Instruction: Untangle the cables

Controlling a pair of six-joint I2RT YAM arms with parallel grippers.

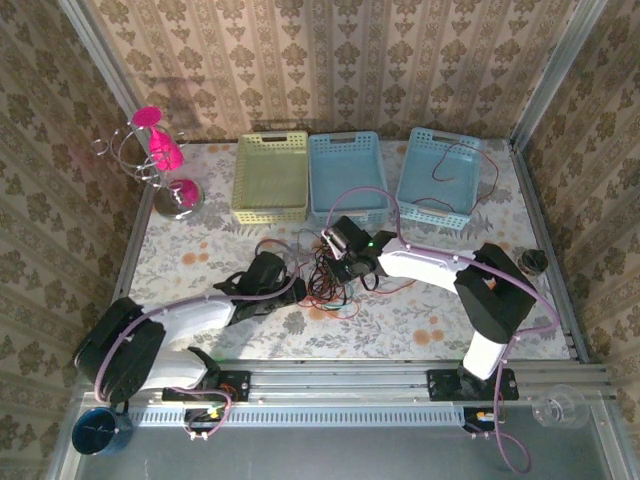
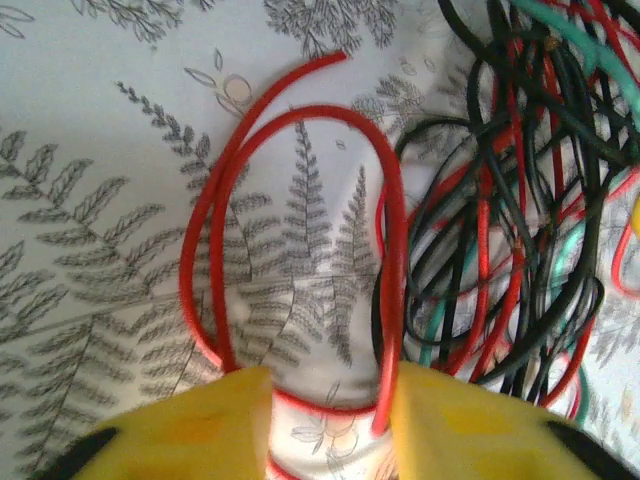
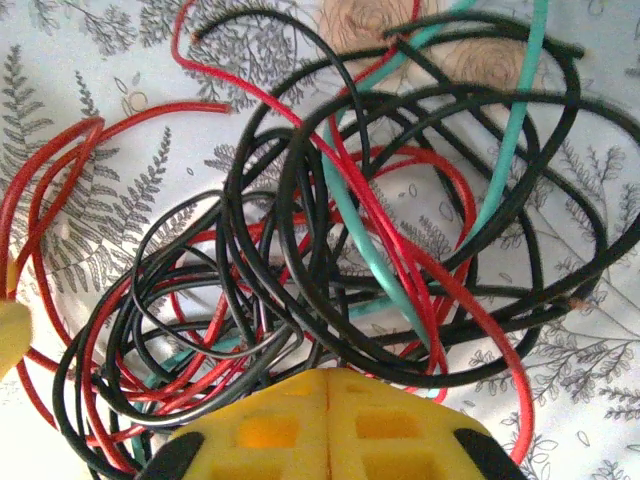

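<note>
From the top external camera, the cables (image 1: 335, 282) lie as a small dark knot of red and black wire on the floral desk (image 1: 450, 322), near its middle and in front of three baskets. The left end effector (image 1: 283, 280) reaches the knot's left side. The right end effector (image 1: 338, 266) sits over its upper edge.

In the left wrist view, the left end effector (image 2: 330, 385) has its yellow fingers (image 2: 200, 430) spread. A long red loop (image 2: 392, 250) runs up from the gap between them, arches over the fern-printed cloth and comes back down. One strand of it lies against the inner edge of the right-hand finger, and another crosses the gap low down. The rest of the tangle (image 2: 520, 250) is heaped to the right: thin glossy black and red wires with a teal strand (image 2: 590, 40) across the top.

In the right wrist view, the right end effector (image 3: 328, 385) has its yellow pads pressed together along a thin seam. Black and red wires pass under its tip, and whether any is pinched cannot be told. Above it the wires spread in wide overlapping rings, with the teal one running diagonally through the middle.
</note>
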